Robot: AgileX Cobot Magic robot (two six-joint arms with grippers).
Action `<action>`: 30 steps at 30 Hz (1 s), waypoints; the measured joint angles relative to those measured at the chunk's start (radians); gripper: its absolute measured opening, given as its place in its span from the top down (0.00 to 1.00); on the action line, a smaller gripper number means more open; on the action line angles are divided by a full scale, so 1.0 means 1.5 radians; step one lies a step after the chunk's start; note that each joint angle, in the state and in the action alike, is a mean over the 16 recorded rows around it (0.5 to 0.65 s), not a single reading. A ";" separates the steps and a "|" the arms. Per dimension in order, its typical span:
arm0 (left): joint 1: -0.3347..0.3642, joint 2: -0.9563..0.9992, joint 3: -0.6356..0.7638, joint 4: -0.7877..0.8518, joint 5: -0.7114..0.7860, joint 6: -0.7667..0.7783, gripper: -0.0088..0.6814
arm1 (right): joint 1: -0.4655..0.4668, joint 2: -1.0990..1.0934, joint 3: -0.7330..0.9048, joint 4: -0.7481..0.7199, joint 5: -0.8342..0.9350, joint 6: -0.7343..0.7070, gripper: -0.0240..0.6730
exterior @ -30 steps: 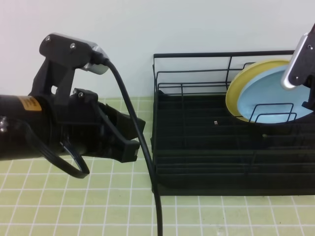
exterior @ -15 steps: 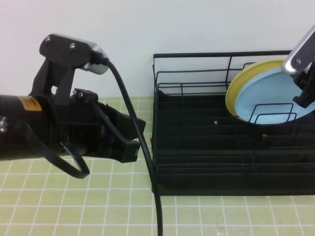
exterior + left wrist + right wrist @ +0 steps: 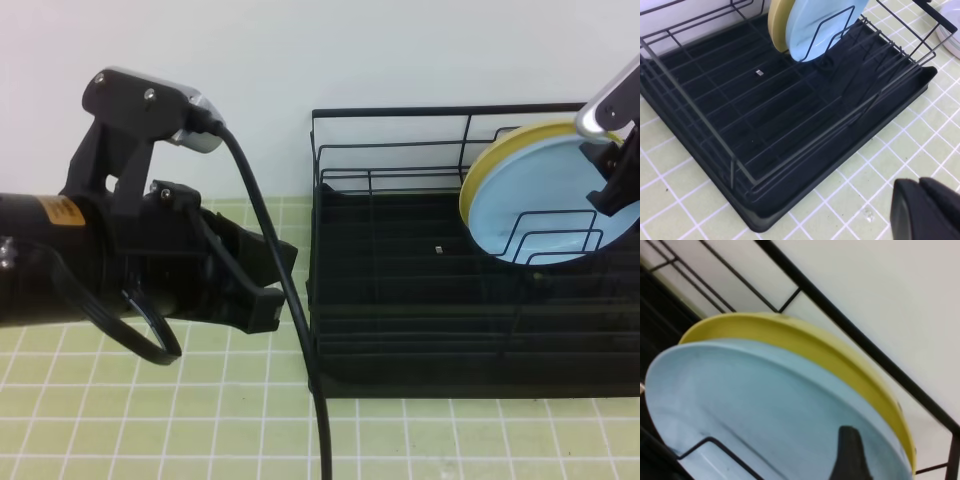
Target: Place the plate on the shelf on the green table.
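The light blue plate (image 3: pixel 535 205) stands on edge in the black wire shelf (image 3: pixel 400 300), leaning behind a bent-wire divider, with a yellow plate (image 3: pixel 490 165) right behind it. My right gripper (image 3: pixel 612 188) hangs at the blue plate's upper right rim and looks open. In the right wrist view one dark finger (image 3: pixel 850 455) shows in front of the plate (image 3: pixel 755 405); the other is hidden. My left gripper (image 3: pixel 262 285) hovers shut and empty over the green table (image 3: pixel 120 400), left of the shelf. Its closed fingertips (image 3: pixel 927 210) show in the left wrist view.
A black cable (image 3: pixel 300 330) hangs from the left wrist camera down past the shelf's left edge. The shelf's rear rail (image 3: pixel 850 325) runs close to the white wall. A white round object (image 3: pixel 952 35) sits on the tiles beyond the shelf's far corner.
My right gripper has risen and moved left, further into view. The blue plate has tilted to show more of its face behind the divider. The left arm has stayed still.
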 joint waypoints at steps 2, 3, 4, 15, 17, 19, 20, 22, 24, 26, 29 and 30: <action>0.000 0.000 0.000 0.000 0.000 0.000 0.99 | 0.000 0.001 0.000 0.011 0.000 0.000 0.31; 0.000 0.000 0.000 0.000 0.000 0.000 0.99 | 0.000 0.001 0.000 0.018 0.001 0.000 0.31; 0.000 0.000 0.000 0.000 0.000 0.000 0.99 | 0.000 0.001 0.000 0.025 0.002 0.000 0.31; 0.000 -0.001 0.000 0.002 0.003 0.000 0.99 | 0.000 -0.017 0.000 0.127 0.037 0.000 0.31; 0.000 -0.001 0.000 0.003 0.003 0.000 0.99 | 0.000 -0.021 0.000 0.149 0.048 0.000 0.31; 0.000 -0.001 0.000 0.003 0.003 0.000 0.99 | 0.000 -0.025 0.000 0.172 0.057 0.000 0.31; 0.000 -0.001 0.000 0.003 0.003 0.000 0.99 | 0.000 -0.027 0.000 0.183 0.062 0.000 0.31; 0.000 -0.001 0.000 0.002 0.003 0.000 0.99 | 0.000 -0.030 0.000 0.203 0.069 0.000 0.31; 0.000 -0.001 0.000 0.002 0.003 0.000 0.99 | 0.000 -0.031 0.000 0.220 0.074 0.000 0.31; 0.000 -0.001 0.000 0.001 0.003 0.000 0.99 | 0.000 -0.032 0.000 0.234 0.079 0.000 0.31; 0.000 0.000 0.000 0.001 0.006 0.001 0.99 | 0.000 -0.033 0.000 0.252 0.082 0.000 0.31; 0.000 0.000 0.000 0.001 0.008 0.001 0.99 | 0.000 -0.033 0.000 0.257 0.083 0.000 0.31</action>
